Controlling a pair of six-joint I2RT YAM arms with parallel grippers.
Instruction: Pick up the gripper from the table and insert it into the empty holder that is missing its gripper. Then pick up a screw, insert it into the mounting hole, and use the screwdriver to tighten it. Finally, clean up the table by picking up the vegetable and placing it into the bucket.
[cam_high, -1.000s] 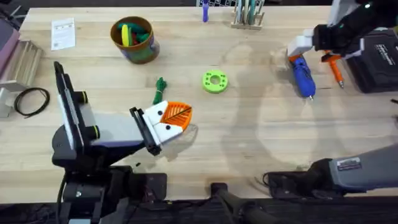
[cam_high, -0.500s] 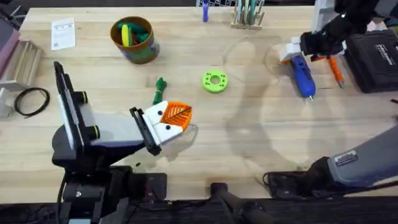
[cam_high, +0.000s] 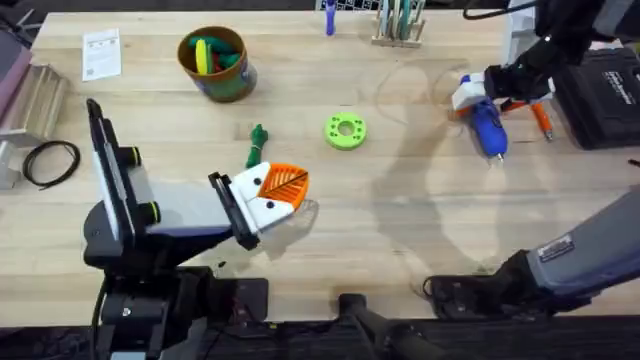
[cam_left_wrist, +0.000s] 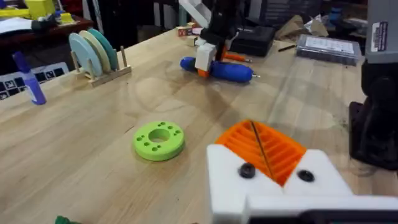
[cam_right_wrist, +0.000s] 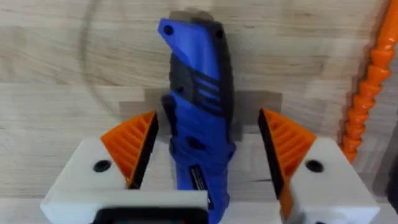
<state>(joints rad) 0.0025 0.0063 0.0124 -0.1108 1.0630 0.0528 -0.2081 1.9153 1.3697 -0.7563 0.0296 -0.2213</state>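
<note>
Overhead, nearest me, my left gripper (cam_high: 280, 195) is held up over the pale wood table (cam_high: 380, 250); I cannot tell whether its orange-padded fingers are apart or together. In the left wrist view its white holder (cam_left_wrist: 273, 180) shows two dark mounting holes (cam_left_wrist: 247, 170) under the ribbed orange gripper (cam_left_wrist: 264, 148). Just beyond lies the green vegetable (cam_high: 257, 146), then the lime ring disc (cam_high: 346, 131). Farther back the bucket (cam_high: 215, 64) stands with coloured toys inside, a paper card (cam_high: 101, 53) to its left, a coiled black cable (cam_high: 50, 162) at the left edge.

At the far right my right gripper (cam_high: 480, 92) sits over the blue screwdriver (cam_high: 487, 128), the thin orange tool (cam_high: 541, 118) beside it. The right wrist view shows the fingers (cam_right_wrist: 134, 146) spread, one on each side of the screwdriver body (cam_right_wrist: 199, 99), not touching it.

Against the earlier frames, the right gripper has shifted left, onto the screwdriver's rear end; the left arm and the table items have stayed put.
</note>
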